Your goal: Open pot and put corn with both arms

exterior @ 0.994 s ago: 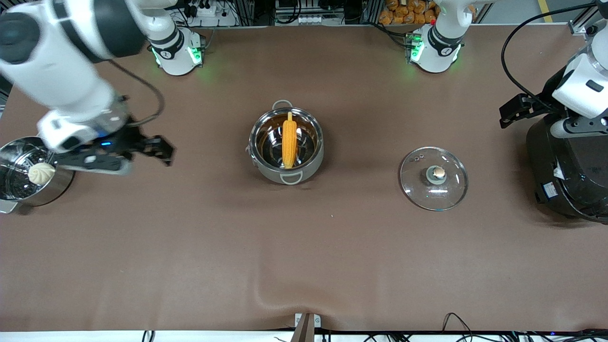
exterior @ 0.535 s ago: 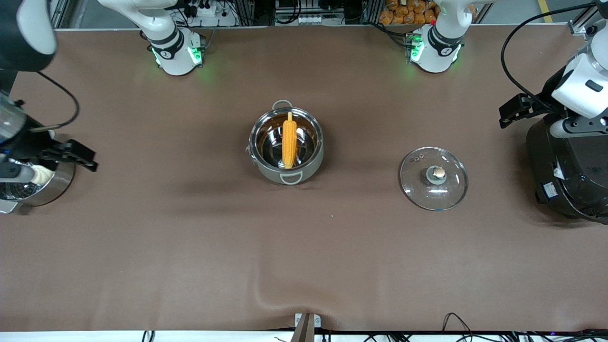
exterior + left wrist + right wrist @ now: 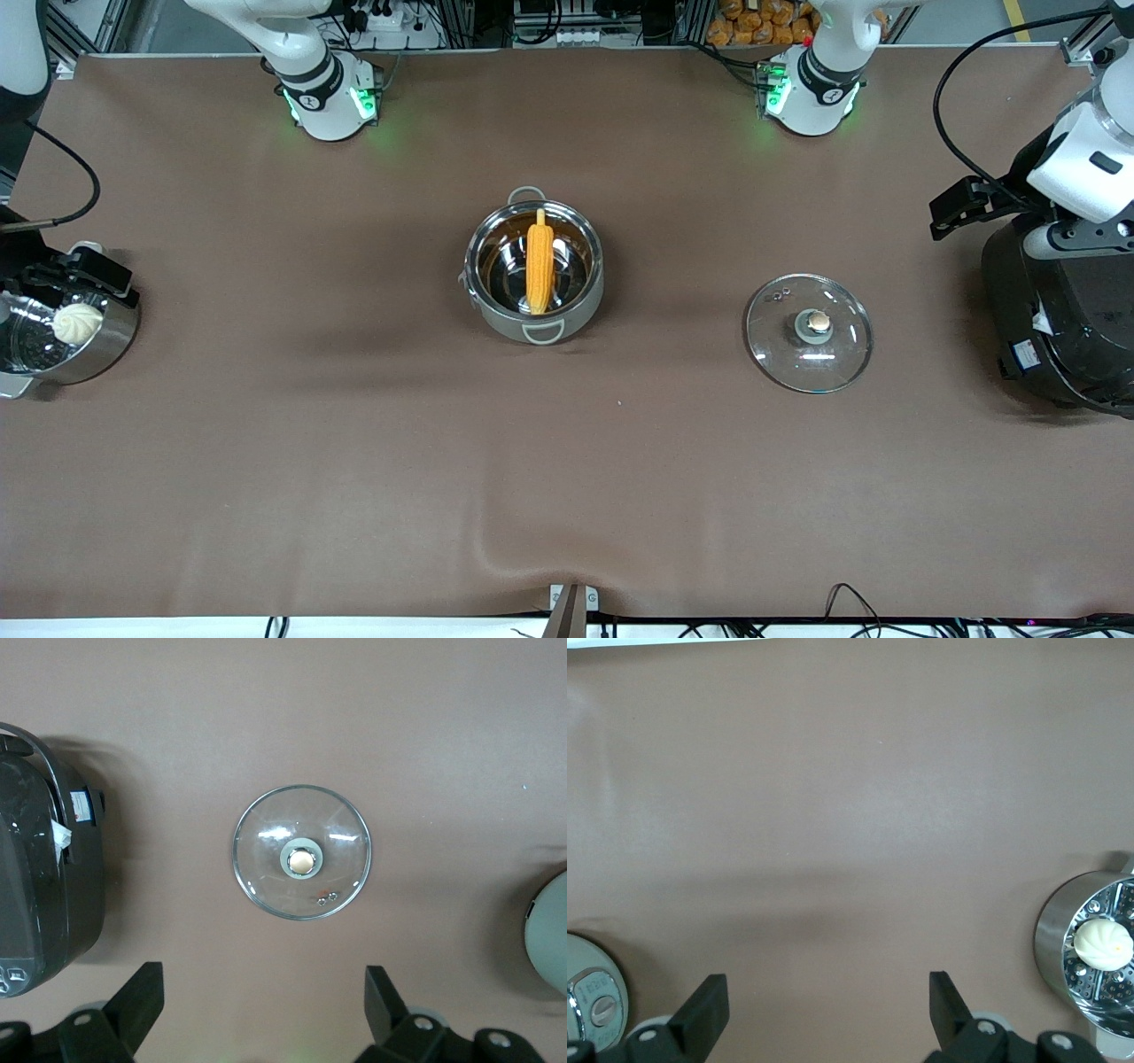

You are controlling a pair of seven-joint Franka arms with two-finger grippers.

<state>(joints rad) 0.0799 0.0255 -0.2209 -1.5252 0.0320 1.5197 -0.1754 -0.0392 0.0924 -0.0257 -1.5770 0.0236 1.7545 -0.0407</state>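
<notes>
- The pot [image 3: 534,270] stands uncovered near the middle of the table [image 3: 354,461], with one loop handle toward the front camera and one toward the arm bases
- The corn [image 3: 539,265] lies inside the pot, its length running from the nearer rim to the farther one
- The glass lid [image 3: 809,332] lies flat on the table, knob up, toward the left arm's end and well apart from the pot
- The left tool [image 3: 264,1003] hangs over the table beside the big black rice cooker [image 3: 1063,319], fingers spread wide, holding nothing
- The right tool [image 3: 828,1010] is over the table at the right arm's end, near the steamer pot [image 3: 62,332] with its white bun [image 3: 77,322], fingers spread wide and empty
</notes>
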